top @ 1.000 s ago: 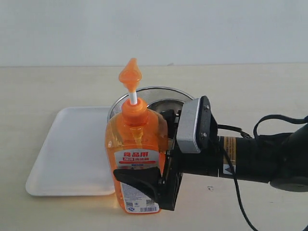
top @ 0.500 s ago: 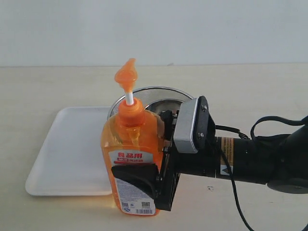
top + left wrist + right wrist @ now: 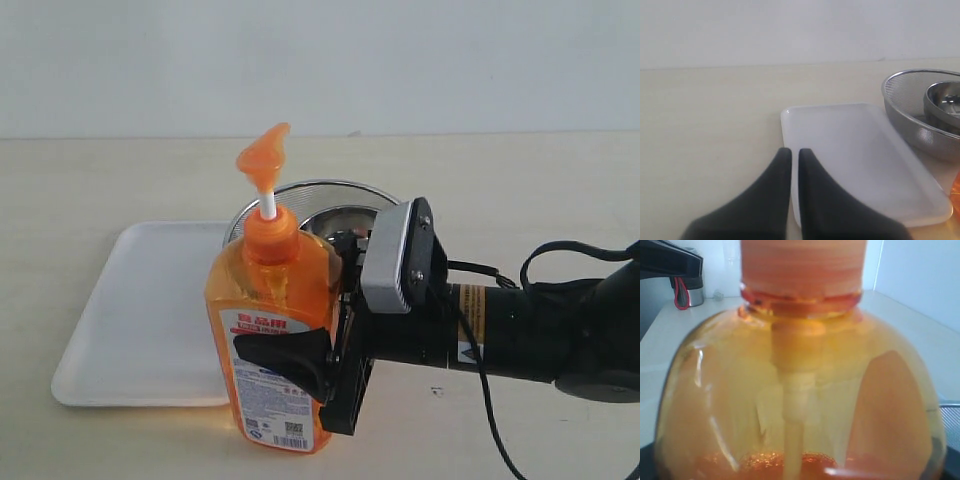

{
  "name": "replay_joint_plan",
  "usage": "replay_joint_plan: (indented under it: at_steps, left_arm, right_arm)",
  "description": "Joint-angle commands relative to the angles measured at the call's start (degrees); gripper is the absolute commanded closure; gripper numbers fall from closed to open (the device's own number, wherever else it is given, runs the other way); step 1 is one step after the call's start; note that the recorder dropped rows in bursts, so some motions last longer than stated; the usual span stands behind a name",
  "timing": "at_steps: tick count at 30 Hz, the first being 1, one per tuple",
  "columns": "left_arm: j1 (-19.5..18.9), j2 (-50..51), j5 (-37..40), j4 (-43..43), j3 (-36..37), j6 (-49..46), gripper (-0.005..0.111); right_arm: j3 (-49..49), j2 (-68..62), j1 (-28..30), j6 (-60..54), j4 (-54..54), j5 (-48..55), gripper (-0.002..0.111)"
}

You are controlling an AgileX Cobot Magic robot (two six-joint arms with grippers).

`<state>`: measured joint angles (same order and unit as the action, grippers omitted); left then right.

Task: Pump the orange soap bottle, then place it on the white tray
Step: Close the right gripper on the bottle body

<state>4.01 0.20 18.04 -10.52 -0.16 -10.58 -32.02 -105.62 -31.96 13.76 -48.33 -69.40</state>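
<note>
One bottle [image 3: 270,285], one tray [image 3: 140,310], two steel bowls [image 3: 912,125].

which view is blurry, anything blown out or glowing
Right wrist view: the orange soap bottle fills the frame, soft and out of focus, glowing with backlight. Left wrist view: the left gripper is a dark silhouette, the white tray nearly washed out. Exterior view: sharp, orange glow on the table by the bottle.

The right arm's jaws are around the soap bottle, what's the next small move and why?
Probably close the right gripper firmly on the orange soap bottle: its jaws straddle the bottle, which leans toward the white tray, and the pump head stands raised, so it needs steadying before pressing.
</note>
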Motion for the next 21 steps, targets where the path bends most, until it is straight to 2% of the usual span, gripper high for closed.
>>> replay_joint_plan:
  at_steps: [1, 21]
  left_arm:
    - [-0.1, -0.2, 0.0, 0.0, 0.2, -0.2, 0.102]
    - [-0.1, -0.2, 0.0, 0.0, 0.2, -0.2, 0.102]
  right_arm:
    - [-0.2, -0.2, 0.0, 2.4, 1.9, -0.5, 0.107]
    - [-0.1, 1.1, 0.0, 1.9, 1.4, 2.0, 0.107]
